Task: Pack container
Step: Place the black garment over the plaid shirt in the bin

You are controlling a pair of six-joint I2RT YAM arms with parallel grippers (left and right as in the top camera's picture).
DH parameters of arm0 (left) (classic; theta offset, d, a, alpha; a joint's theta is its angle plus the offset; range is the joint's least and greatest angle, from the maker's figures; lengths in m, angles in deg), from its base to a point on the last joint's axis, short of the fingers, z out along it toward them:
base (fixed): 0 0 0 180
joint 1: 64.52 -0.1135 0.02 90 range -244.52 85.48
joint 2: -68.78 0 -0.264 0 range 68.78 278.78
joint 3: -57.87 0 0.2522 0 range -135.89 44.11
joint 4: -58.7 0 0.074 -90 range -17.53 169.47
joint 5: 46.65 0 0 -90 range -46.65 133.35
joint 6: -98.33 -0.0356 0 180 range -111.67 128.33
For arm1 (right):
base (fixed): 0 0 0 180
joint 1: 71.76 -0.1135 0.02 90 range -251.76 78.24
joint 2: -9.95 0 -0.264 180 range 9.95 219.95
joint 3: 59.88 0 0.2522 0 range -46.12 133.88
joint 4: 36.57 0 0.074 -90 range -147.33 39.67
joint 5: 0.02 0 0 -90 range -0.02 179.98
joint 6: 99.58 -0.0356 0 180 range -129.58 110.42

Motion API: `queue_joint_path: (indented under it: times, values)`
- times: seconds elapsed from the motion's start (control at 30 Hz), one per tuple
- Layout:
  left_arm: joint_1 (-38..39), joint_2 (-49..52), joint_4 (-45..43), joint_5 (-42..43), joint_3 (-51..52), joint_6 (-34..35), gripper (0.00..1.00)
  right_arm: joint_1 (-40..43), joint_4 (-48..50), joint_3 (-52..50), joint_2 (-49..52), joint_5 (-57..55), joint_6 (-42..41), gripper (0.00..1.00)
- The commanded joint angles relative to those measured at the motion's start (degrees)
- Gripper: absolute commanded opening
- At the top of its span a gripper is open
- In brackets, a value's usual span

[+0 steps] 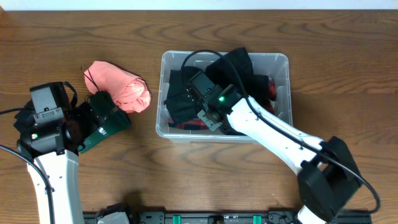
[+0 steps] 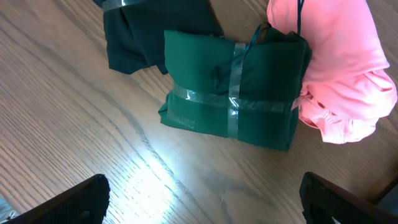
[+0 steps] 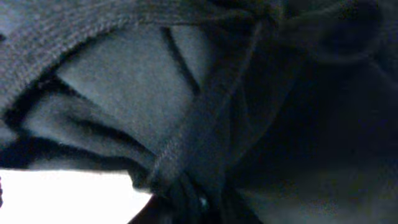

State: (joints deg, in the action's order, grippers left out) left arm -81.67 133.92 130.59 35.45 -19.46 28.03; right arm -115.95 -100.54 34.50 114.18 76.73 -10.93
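The clear container point(image 1: 277, 58) stands mid-table and holds black clothes point(image 1: 239, 68) and a red item point(image 1: 271, 88). My right gripper point(image 1: 194, 93) is down inside it near the middle. In the right wrist view dark cloth point(image 3: 124, 81) fills the frame and bunches to a pinch at the bottom centre point(image 3: 186, 202), so the gripper looks shut on a black garment. My left gripper point(image 2: 202, 199) is open and empty over bare wood, just short of a green taped bundle point(image 2: 233, 93). A pink bundle point(image 2: 342, 68) lies against the green one.
A dark garment point(image 2: 155, 31) lies beyond the green bundle. In the overhead view the pink bundle point(image 1: 118, 87) and green bundle point(image 1: 107, 129) sit left of the container, with the left gripper point(image 1: 84, 124) beside them.
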Motion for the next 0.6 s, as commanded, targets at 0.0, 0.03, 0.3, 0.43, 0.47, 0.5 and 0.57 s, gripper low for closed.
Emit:
queue_joint_path:
  times: [0.0, 0.03, 0.3, 0.43, 0.47, 0.5, 0.57]
  values:
    - [-0.31, 0.07, 0.11, -0.24, -0.68, 0.57, 0.98, -0.74, -0.24, 3.04, -7.74, -8.13, -0.92, 0.92]
    - [-0.31, 0.07, 0.11, -0.24, -0.68, 0.59, 0.98, -0.72, 0.17, 3.41, -9.88, -9.73, 0.33, 0.96]
    - [-0.31, 0.07, 0.11, -0.24, -0.68, 0.59, 0.98, 4.52, 9.57, 3.54, -18.56, -11.56, 3.85, 0.6]
    - [-0.31, 0.07, 0.11, -0.24, -0.68, 0.59, 0.98, 10.27, 9.64, 2.05, -14.25, -8.74, -1.9, 0.32]
    - [-0.31, 0.07, 0.11, -0.24, -0.68, 0.59, 0.98, 11.69, 9.75, 1.6, -12.33, -6.82, -2.58, 0.32]
    - [-0.31, 0.07, 0.11, -0.24, -0.68, 0.59, 0.98, 13.0, 9.75, 1.2, -10.23, -4.74, -3.23, 0.32]
    - [-0.31, 0.07, 0.13, -0.24, -0.68, 0.59, 0.98, 15.21, 9.73, 0.59, -5.35, -0.28, -4.31, 0.31]
